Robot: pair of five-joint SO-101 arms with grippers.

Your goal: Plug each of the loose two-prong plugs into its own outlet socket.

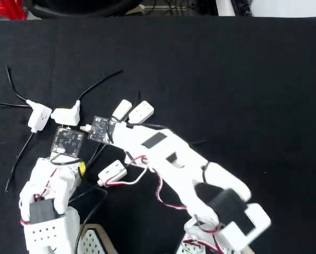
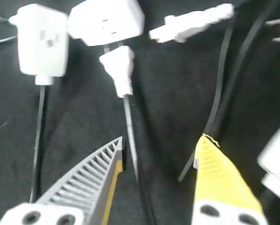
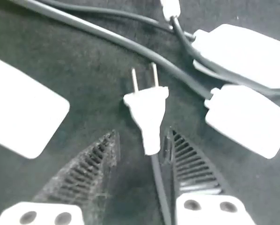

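Your right gripper [image 3: 142,135] sits partly open around the loose plug [image 3: 146,110], its tail between the fingers [image 3: 191,164], prongs pointing away, lying on the black table [image 3: 84,70]. Your left gripper [image 2: 161,140] is partly open, holding nothing.

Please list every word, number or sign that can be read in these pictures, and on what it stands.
None can be read. The white outlet socket and the two-prong plug show no print; any marks on the circuit board are too small to read.

matt black cloth table [image 1: 226,79]; smooth white plastic plug [image 3: 147,110], metal prongs [image 3: 135,79].
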